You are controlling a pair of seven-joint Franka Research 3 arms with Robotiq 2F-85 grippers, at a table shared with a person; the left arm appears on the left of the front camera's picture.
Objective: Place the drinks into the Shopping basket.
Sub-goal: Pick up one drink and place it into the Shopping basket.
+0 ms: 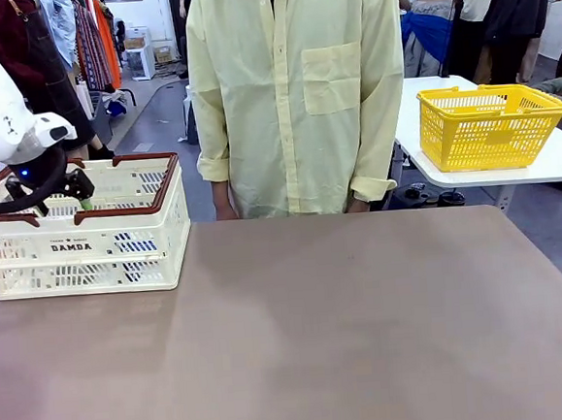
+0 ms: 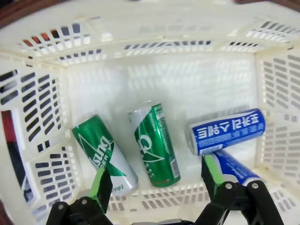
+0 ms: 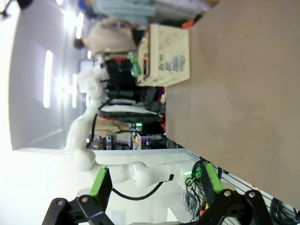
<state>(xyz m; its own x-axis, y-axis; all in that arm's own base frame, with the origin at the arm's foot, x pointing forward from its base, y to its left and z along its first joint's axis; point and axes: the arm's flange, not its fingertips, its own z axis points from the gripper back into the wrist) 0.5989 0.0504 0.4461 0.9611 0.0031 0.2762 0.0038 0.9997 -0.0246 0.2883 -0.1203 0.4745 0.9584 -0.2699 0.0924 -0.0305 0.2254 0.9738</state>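
Left gripper [image 1: 78,192]: above the Shopping basket [image 1: 118,244], fingers spread wide, nothing held.

Shopping basket: cream-white, "DAMDA" on its side, at the left far edge of the table [image 1: 301,335].

Basket contents, left wrist view: green can [image 2: 104,158] at left; second green can [image 2: 154,144] in the middle; blue can [image 2: 228,131] at right, lying partly over a further blue can [image 2: 234,170] beneath it. All lie on the basket floor.

Right gripper [image 3: 154,183]: off the table's near side, wide open, empty.

Yellow basket [image 1: 488,124]: on a separate white table at right.
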